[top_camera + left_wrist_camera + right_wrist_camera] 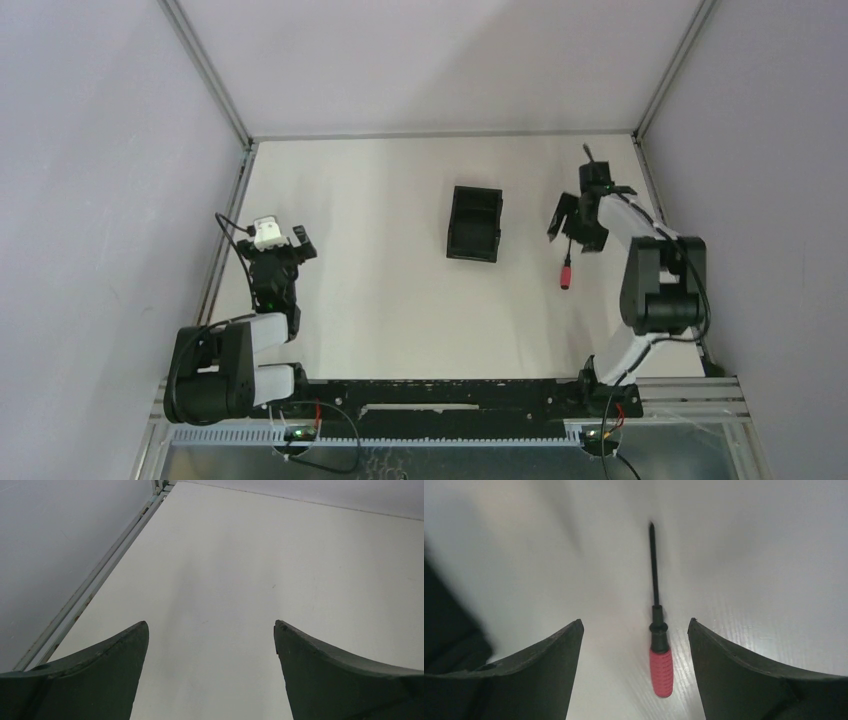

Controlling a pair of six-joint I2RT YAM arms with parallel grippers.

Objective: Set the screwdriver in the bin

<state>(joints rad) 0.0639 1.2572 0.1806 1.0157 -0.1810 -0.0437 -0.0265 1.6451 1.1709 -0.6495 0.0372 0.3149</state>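
Note:
The screwdriver [566, 272], with a short red handle and a thin dark shaft, lies flat on the white table to the right of the bin [474, 224]. The bin is a small black open box near the table's middle, and looks empty. My right gripper [573, 228] hovers over the screwdriver's shaft end. In the right wrist view the gripper [635, 623] is open, and the screwdriver [660, 665] lies on the table between the fingers, nearer the right finger and touching neither. My left gripper [292, 245] is open and empty over bare table at the left, as the left wrist view [210, 624] shows.
Grey walls enclose the table [380, 290] on the left, far and right sides, with metal rails [225, 245] along their feet. A dark blurred shape [449, 630] fills the left edge of the right wrist view; I cannot tell what it is.

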